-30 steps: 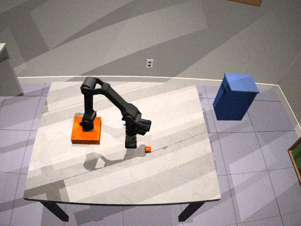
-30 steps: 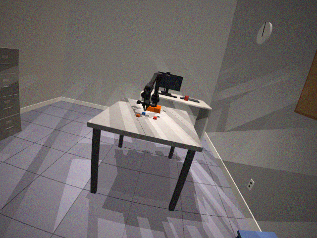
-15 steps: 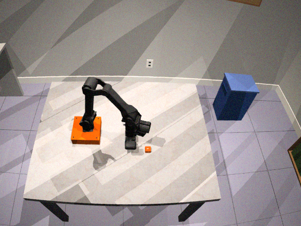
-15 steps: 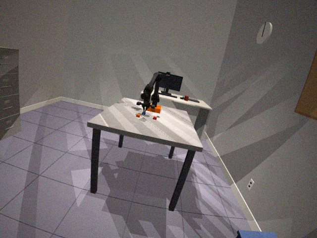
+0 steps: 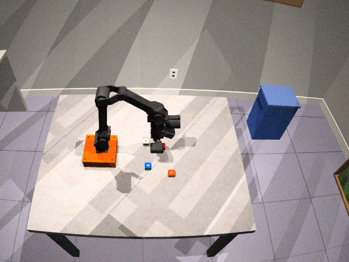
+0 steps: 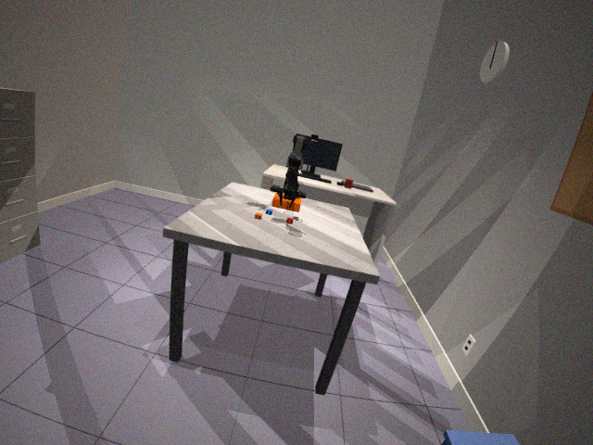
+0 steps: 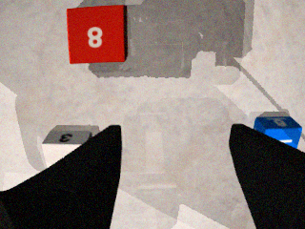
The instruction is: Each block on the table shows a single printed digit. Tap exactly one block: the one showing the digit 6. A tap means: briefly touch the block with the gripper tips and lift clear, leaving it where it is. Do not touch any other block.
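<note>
The blue block (image 5: 148,166) (image 6: 269,211) (image 7: 277,130) sits on the table, beyond the right finger in the wrist view. It shows a digit shaped like a 6 or 9, seen at a slant, and a white bar. My gripper (image 5: 157,143) (image 6: 286,205) (image 7: 176,135) is partly open, with nothing between its fingertips, above the table between the white and blue blocks. The red block (image 5: 163,146) (image 6: 289,221) (image 7: 95,37) shows an 8. The white block (image 5: 145,141) (image 7: 56,151) shows a 3 and is partly behind the left finger.
An orange block (image 5: 171,173) (image 6: 258,216) sits to the right of the blue block in the top view; its digit is unreadable. The arm stands on an orange base (image 5: 88,152). A blue bin (image 5: 270,121) stands on the floor beside the table (image 5: 197,222).
</note>
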You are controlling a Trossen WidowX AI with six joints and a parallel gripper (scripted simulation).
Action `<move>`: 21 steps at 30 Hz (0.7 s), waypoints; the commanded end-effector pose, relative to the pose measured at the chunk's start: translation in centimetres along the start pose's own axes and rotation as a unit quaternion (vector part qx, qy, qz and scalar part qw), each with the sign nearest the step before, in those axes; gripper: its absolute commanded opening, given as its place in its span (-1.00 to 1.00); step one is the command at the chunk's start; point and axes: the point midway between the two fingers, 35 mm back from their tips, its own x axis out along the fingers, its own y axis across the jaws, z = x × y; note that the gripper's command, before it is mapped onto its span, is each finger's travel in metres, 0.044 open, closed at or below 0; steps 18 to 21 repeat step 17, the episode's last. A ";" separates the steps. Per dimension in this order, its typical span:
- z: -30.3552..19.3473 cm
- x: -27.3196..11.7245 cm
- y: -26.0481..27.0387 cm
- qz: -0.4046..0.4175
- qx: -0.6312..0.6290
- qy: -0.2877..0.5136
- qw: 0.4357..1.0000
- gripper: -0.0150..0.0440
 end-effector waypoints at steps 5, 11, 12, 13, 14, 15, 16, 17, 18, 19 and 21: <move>-0.3 -3.1 10.8 0.009 0.000 0.001 1.000 0.86; -3.5 -5.6 18.9 0.008 -0.002 0.005 1.000 0.86; -3.8 -5.9 19.5 0.008 -0.003 0.005 1.000 0.86; -4.0 -5.9 19.7 0.007 -0.003 0.005 1.000 0.86; -4.0 -5.9 19.7 0.007 -0.003 0.005 1.000 0.86; -4.0 -5.9 19.7 0.007 -0.003 0.005 1.000 0.86; -4.0 -5.9 19.7 0.007 -0.003 0.005 1.000 0.86; -4.0 -5.9 19.7 0.007 -0.003 0.005 1.000 0.86; -4.0 -5.9 19.7 0.007 -0.003 0.005 1.000 0.86; -4.0 -5.9 19.7 0.007 -0.003 0.005 1.000 0.86; -4.0 -5.9 19.7 0.007 -0.003 0.005 1.000 0.86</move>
